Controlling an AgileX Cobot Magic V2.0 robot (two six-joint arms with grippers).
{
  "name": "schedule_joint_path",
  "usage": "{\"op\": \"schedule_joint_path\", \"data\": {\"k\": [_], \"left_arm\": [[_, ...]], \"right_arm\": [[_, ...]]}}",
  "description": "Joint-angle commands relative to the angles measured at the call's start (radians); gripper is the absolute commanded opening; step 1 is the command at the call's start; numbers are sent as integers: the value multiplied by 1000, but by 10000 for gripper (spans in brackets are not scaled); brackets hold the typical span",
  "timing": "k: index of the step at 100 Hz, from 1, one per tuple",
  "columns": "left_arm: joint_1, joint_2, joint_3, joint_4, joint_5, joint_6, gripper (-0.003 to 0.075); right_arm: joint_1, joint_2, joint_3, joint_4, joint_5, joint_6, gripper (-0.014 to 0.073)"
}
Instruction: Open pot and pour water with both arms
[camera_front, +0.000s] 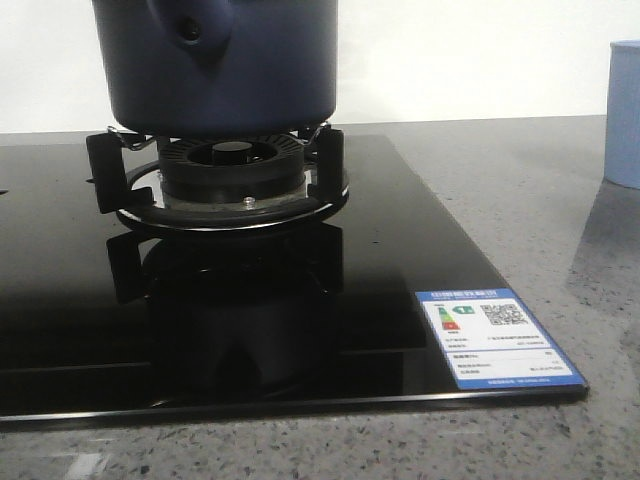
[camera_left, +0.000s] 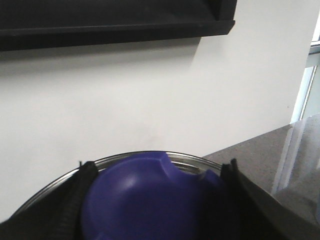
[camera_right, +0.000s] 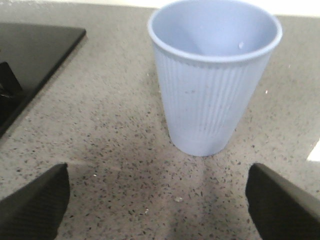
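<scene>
We saw the pot (camera_front: 215, 65) sitting on the burner (camera_front: 232, 170) towards the right of the black hob (camera_front: 300, 290). Our left gripper (camera_left: 155, 200) had its fingers around the blue lid knob (camera_left: 150, 195), touching it on both sides. Our right gripper (camera_right: 160, 200) stood wide open and empty, near the pale blue cup (camera_right: 212, 75) on the tabletop (camera_right: 115, 125).

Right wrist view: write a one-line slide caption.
Right gripper, jaws wide open, faces an upright pale blue ribbed cup on the speckled counter, beside the black hob.
</scene>
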Motion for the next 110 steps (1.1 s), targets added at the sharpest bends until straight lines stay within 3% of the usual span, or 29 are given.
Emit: {"op": "schedule_joint_path", "data": {"k": [1, 22, 110], "left_arm": [[-28, 6, -41, -7, -152, -1, 398], [-82, 90, -43, -7, -222, -1, 398], [-93, 217, -94, 2, -149, -5, 398]], "right_arm": [[-6, -67, -5, 19, -21, 4, 650], [-6, -144, 14, 17, -22, 29, 650], [-6, -149, 14, 17, -38, 47, 650]]}}
